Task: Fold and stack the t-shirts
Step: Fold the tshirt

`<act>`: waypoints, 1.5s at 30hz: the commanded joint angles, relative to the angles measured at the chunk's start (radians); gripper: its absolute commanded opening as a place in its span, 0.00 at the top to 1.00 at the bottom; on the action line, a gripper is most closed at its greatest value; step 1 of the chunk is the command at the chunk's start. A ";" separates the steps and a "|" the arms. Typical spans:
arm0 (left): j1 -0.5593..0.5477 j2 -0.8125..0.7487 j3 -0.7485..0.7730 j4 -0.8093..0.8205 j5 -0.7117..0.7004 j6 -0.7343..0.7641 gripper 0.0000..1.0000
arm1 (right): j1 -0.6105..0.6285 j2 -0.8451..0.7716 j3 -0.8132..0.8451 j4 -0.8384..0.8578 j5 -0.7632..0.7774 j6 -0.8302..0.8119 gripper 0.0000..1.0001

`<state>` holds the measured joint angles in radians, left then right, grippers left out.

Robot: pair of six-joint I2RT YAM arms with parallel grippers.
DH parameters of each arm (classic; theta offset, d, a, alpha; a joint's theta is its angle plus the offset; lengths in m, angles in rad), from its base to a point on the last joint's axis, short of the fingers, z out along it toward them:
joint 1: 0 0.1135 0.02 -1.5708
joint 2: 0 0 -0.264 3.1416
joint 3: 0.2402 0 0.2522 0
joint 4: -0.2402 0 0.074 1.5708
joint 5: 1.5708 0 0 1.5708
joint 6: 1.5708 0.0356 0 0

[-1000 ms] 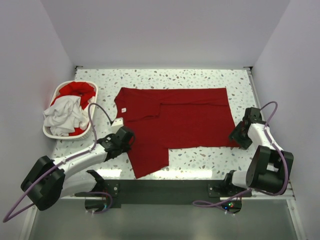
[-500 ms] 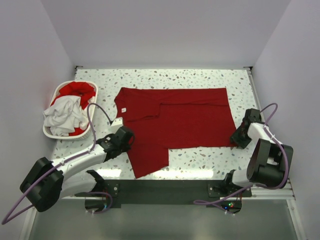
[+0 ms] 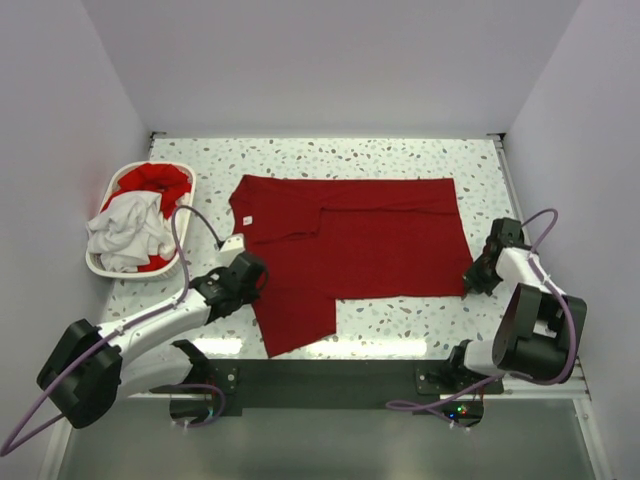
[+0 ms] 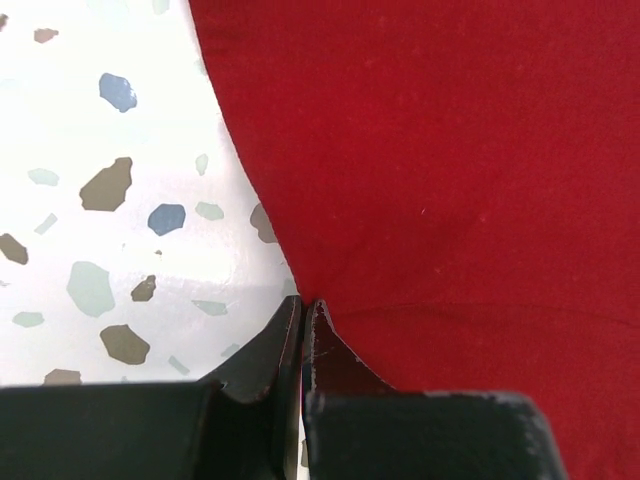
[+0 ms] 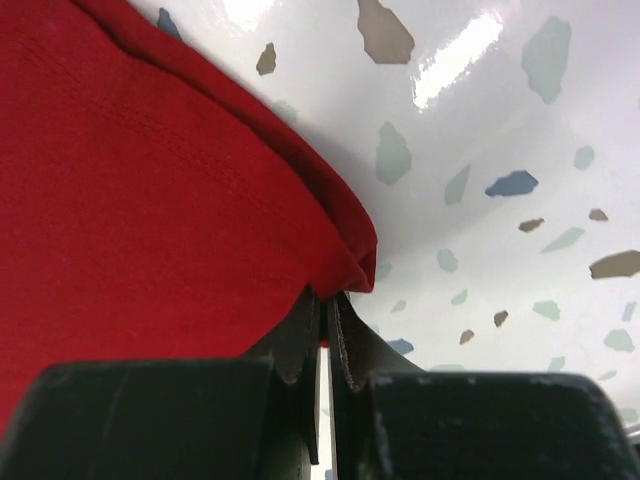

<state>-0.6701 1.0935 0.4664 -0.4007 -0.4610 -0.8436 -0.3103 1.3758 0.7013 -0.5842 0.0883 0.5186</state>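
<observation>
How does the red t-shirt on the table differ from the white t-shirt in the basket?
The red t-shirt lies spread nearly flat on the table; the white t-shirt is crumpled in the basket. The red t-shirt is pinched at its edges by the left gripper and the right gripper; the white t-shirt is untouched. Both are cloth shirts.

Laundry basket (image 3: 160,266) blocks passage left of red t-shirt (image 3: 370,240).

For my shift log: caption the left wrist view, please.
Left tool pinched shut on the edge of the red t-shirt lying flat on the speckled table.
</observation>
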 commanded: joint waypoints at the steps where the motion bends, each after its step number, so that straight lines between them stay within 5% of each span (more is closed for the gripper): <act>1: -0.003 -0.029 0.063 -0.046 -0.060 0.032 1.00 | -0.009 -0.076 0.013 -0.068 0.033 0.021 1.00; 11: 0.058 0.035 0.213 -0.082 -0.080 0.127 1.00 | -0.006 -0.130 0.132 -0.062 -0.050 -0.020 1.00; 27: 0.247 0.305 0.448 0.060 -0.057 0.351 1.00 | 0.066 0.224 0.444 -0.006 -0.091 -0.077 1.00; 45: 0.357 0.508 0.523 0.141 0.022 0.393 1.00 | 0.097 0.411 0.552 0.046 -0.047 -0.094 0.99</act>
<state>-0.3294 1.5757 0.9504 -0.3046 -0.4210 -0.4839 -0.2104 1.7679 1.2129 -0.5900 -0.0128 0.4408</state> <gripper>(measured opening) 0.028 0.018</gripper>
